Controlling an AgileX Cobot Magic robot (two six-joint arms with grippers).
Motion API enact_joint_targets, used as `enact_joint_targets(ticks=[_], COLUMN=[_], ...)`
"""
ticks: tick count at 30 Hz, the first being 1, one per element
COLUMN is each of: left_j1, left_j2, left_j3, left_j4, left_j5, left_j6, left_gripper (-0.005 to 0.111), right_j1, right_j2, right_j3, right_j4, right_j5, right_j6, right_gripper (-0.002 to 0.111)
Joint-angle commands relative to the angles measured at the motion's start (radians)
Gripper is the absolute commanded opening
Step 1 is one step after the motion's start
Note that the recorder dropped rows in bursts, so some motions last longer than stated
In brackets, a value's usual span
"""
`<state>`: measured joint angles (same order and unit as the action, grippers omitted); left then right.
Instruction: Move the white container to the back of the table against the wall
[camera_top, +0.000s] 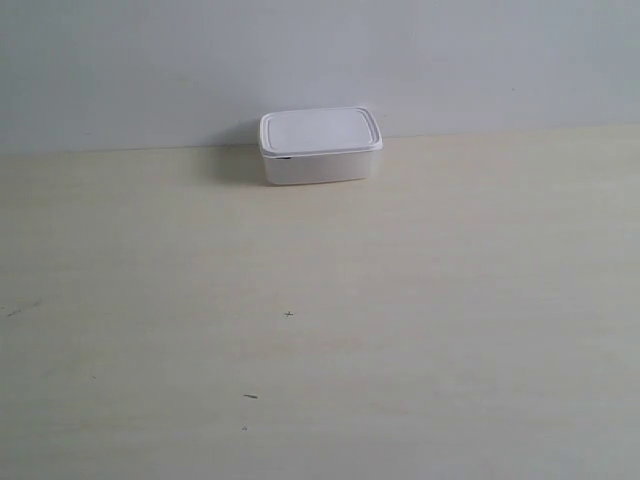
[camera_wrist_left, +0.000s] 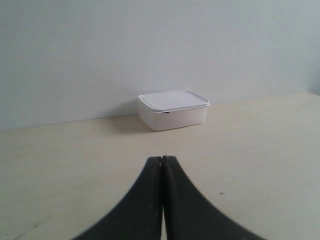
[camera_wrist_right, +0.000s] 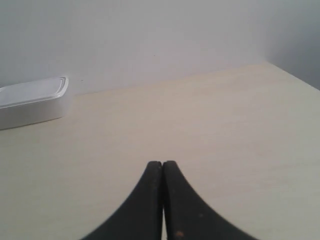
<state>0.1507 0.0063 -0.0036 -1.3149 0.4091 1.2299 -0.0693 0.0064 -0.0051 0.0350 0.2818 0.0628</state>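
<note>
- The white container (camera_top: 320, 146) sits on the table (camera_top: 400, 300) at its far edge, seemingly touching the wall (camera_top: 150, 70) behind it.
- My left gripper (camera_wrist_left: 162, 160) and right gripper (camera_wrist_right: 162, 164) are well before it.

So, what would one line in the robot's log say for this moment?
white container: closed, at table back, by wall | left claw: shut, empty, apart from container | right claw: shut, empty

No text, label, brand or number can be read in any view. The nearest thing to a sign is a tiny dark cross-shaped mark (camera_top: 289, 314) on the surface (camera_top: 450, 330), at about 6 o'clock from the white container (camera_top: 320, 146) in the exterior view, well apart from it and too small to tell more
</note>
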Motion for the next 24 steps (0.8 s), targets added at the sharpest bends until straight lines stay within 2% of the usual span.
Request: enact_joint_targets(ticks=[1, 24], left_j1=[0.003, 0.003], left_j2=[-0.006, -0.006], left_j3=[0.004, 0.004], left_j4=[-0.003, -0.003], left_j5=[-0.005, -0.032], left_j6=[-0.005, -0.003], left_gripper=[0.0, 0.0], right_j1=[0.017, 0.017], right_j2=[-0.006, -0.006], right_j3=[0.005, 0.005], right_j4=[-0.007, -0.007], right_j5=[0.002, 0.002], right_j6=[-0.013, -0.01], right_gripper=[0.0, 0.0])
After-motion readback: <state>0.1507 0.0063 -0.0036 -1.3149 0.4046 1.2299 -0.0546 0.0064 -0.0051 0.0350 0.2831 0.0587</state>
